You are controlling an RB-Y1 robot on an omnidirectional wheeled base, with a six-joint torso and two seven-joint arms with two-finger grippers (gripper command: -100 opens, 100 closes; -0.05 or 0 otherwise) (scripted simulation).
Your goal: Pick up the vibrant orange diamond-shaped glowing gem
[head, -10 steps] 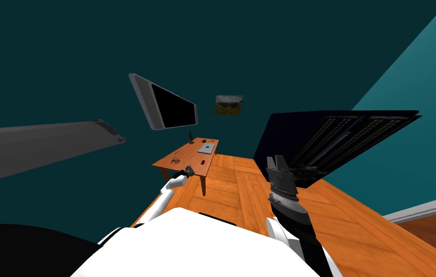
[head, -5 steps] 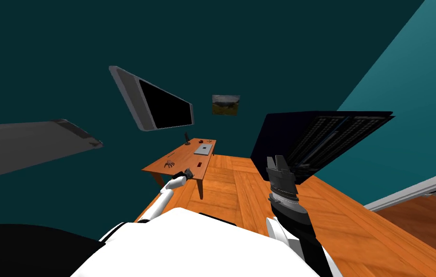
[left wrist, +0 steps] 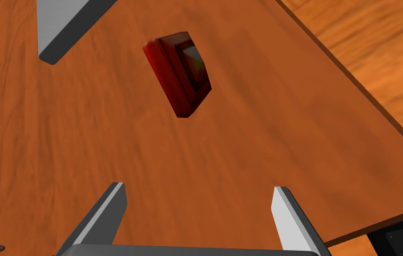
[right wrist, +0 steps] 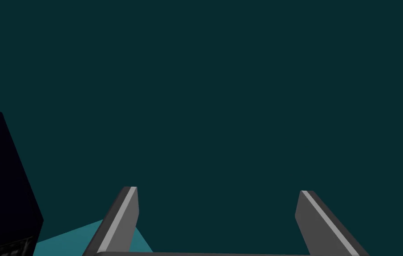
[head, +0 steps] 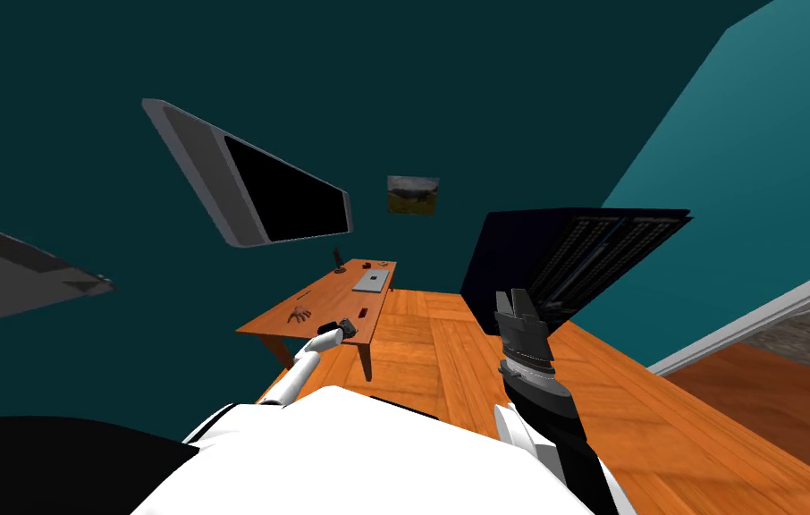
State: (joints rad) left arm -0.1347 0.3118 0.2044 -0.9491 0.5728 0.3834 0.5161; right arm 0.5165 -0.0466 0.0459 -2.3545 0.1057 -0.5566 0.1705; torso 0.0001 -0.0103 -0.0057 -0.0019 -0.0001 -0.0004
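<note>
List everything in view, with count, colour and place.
table: one, orange-brown wood, ahead on the wooden floor
gem: one, dark red, on table near its right edge
laptop: one, grey, farther along table
hand-shaped object: one, brown, table's left side
screen: one, black, grey-framed, on wall
picture: one, greenish, on wall
shelf unit: one, dark, right of table
left gripper: one, open, over table short of gem
right gripper: one, open, raised at right

No words, numbers or brands can be read anywhere. The dark panel (head: 586, 259) carries rows of fine marks (too small to make out); the wall screen (head: 291, 201) is blank black, and the red gem (left wrist: 178, 73) on the counter (left wrist: 85, 146) bears no lettering.
</note>
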